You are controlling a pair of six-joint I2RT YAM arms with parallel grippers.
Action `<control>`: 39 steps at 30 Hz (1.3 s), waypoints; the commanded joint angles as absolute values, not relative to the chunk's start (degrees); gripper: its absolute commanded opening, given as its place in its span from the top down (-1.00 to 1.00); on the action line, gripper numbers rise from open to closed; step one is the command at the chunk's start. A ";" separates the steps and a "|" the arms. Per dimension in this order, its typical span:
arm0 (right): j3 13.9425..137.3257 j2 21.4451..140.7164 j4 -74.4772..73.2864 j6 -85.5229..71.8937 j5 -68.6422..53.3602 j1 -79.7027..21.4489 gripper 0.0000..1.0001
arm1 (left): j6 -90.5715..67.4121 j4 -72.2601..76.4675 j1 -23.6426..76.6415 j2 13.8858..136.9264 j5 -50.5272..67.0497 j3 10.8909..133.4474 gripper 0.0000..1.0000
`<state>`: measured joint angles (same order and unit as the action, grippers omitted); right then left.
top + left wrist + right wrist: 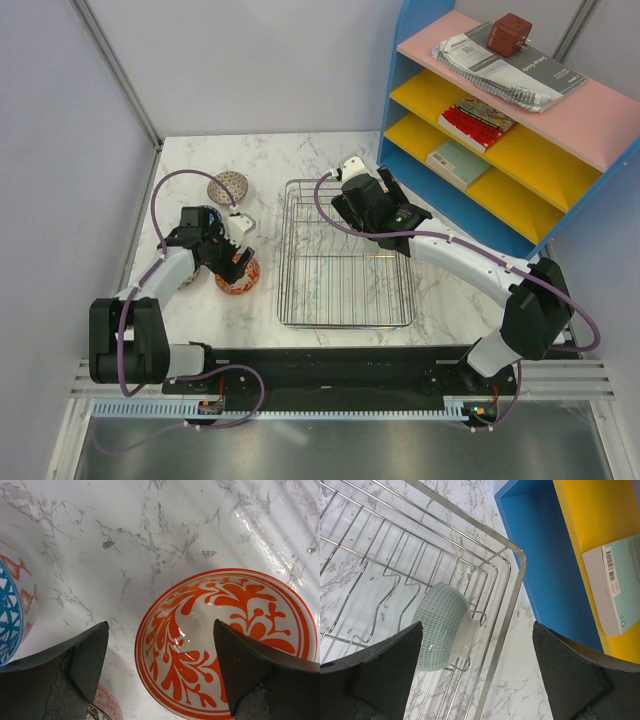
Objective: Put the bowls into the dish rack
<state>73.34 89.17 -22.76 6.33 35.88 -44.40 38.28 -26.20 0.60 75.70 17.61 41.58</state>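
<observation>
A red-orange bowl with white pattern stands upright on the marble table; it also shows in the top view. My left gripper is open just above it, its jaws on either side of the bowl's left rim; in the top view it is at the left. A pale teal-green bowl rests on its side among the tines at a corner of the silver wire dish rack. My right gripper is open and empty above it, over the rack's far end.
A blue-patterned bowl sits left of the red-orange one, a reddish bowl below the left finger. A grey patterned bowl lies farther back. The blue shelf unit stands right of the rack.
</observation>
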 commanded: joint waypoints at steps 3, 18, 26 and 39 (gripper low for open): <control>74.44 87.63 -22.24 7.21 35.77 -44.38 -0.96 | 41.83 -23.38 0.18 76.82 16.44 41.48 -0.76; 74.71 87.89 -22.41 7.29 36.12 -44.38 -0.96 | 43.86 -24.87 0.09 78.66 17.66 40.08 0.26; 74.79 88.33 -22.59 7.29 36.04 -44.30 -0.96 | 43.68 -25.14 0.09 78.93 17.93 40.60 0.75; 76.02 87.54 -24.60 5.63 30.61 -43.77 -0.96 | 41.40 -26.01 -4.13 75.33 23.81 43.32 0.96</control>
<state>73.34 89.17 -23.18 6.87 35.03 -44.36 40.80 -26.89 -1.72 76.34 24.71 42.70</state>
